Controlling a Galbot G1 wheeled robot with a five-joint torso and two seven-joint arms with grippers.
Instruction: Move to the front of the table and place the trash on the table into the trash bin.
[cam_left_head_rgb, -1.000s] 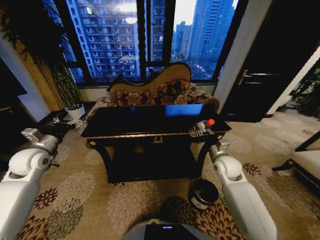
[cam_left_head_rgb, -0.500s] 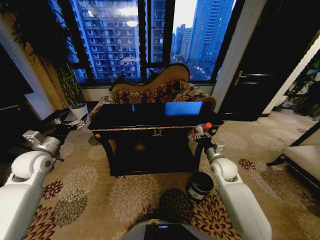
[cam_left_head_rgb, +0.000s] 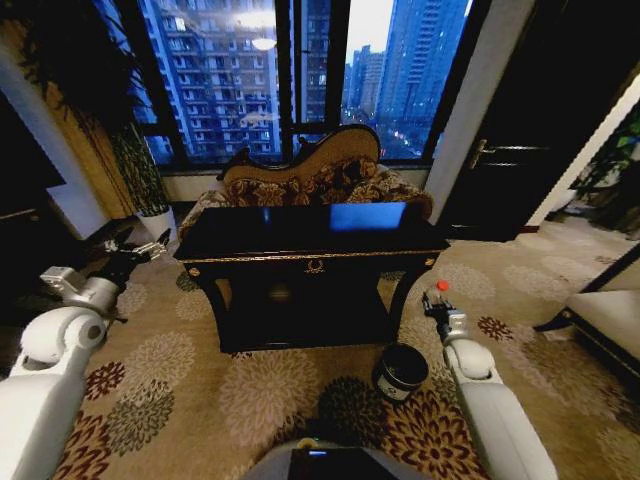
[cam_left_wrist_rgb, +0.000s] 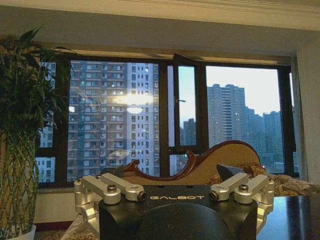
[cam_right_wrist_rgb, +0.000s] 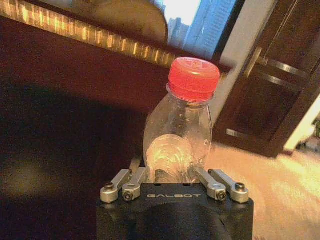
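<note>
Table (cam_left_head_rgb: 310, 232) top looks bare — right gripper (cam_left_head_rgb: 436, 301) clamped on bottle (cam_right_wrist_rgb: 179, 131), beside table, above/near bin (cam_left_head_rgb: 400, 371). Keep upright, centre over bin before release. Left gripper (cam_left_head_rgb: 135, 250) idle, fingers apart.

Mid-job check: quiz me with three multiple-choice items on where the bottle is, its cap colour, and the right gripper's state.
1. Where is the bottle?
A on the table
B in the right gripper
C in the bin

2. What colour is its cap?
A red
B blue
C white

3. What state is the right gripper in?
A open, empty
B shut on the bottle
C resting on the sofa

Answers: 1 B, it sits between the jaws, off the table and above the carpet near the bin. 2 A, the cap shows red. 3 B, the jaws clasp the bottle's base.
</note>
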